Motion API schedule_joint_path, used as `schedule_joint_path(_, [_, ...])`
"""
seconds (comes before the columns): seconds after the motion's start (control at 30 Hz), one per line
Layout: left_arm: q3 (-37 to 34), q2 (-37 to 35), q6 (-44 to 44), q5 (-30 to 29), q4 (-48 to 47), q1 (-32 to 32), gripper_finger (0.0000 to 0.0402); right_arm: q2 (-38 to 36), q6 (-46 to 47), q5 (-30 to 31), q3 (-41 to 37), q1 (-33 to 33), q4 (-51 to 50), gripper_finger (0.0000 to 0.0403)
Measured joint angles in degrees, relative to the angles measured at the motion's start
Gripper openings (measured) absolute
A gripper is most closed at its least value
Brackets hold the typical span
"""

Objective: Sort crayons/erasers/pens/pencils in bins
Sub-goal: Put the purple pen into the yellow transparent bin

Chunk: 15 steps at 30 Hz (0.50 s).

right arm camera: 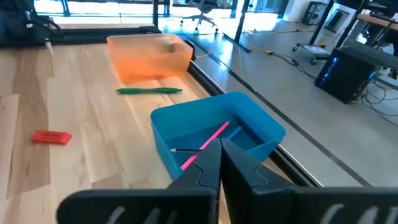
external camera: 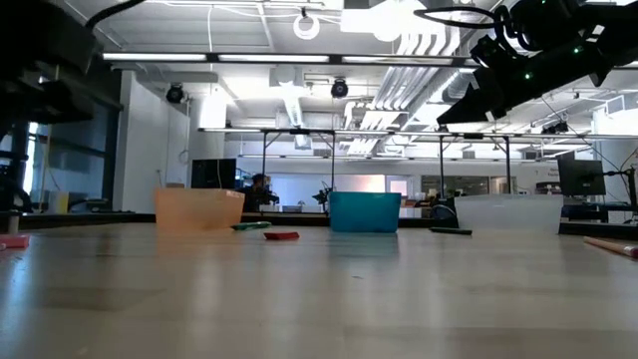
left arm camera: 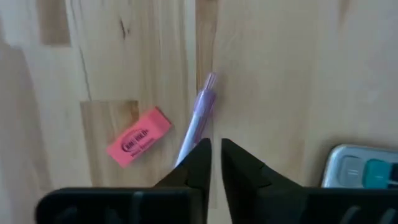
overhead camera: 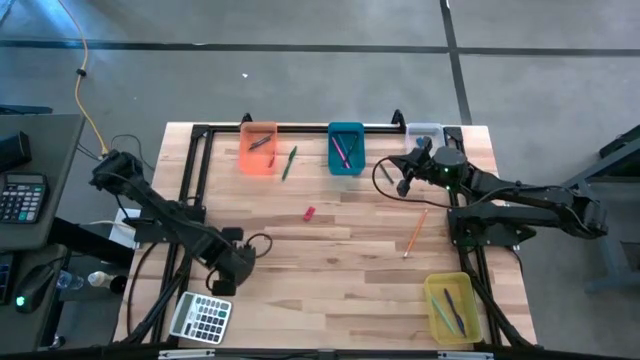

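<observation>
My left gripper is shut near the table's front left, pointing down over a pale purple stick that lies on the wood beside a pink eraser. My right gripper is shut and raised just right of the teal bin, which holds a pink pencil and a dark stick. The orange bin, the clear bin and the yellow bin stand on the table. A green pencil, a red eraser and an orange pencil lie loose. My left gripper stands over the near end of the pale purple stick, and one finger hides that end. I cannot tell whether it touches the stick. The stick lies flat on the table.
A grey calculator lies at the front left, close to my left gripper. A black frame rail runs along the far edge behind the bins. Bare wood lies in the table's middle, around the red eraser.
</observation>
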Motion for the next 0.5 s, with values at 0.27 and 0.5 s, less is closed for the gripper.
schedule_joint_path(0.27, [-0.02,4.81,-2.49,-0.62,2.88,-1.34,0.0106,0.01,-0.05,-0.02,-0.01,0.00,-0.01,0.0000])
schedule_joint_path(0.5, [-0.77,10.80,1.70,-4.12,7.18,-1.18,0.0139,0.01,-0.05,-0.02,0.00,0.00,-0.01,0.0000])
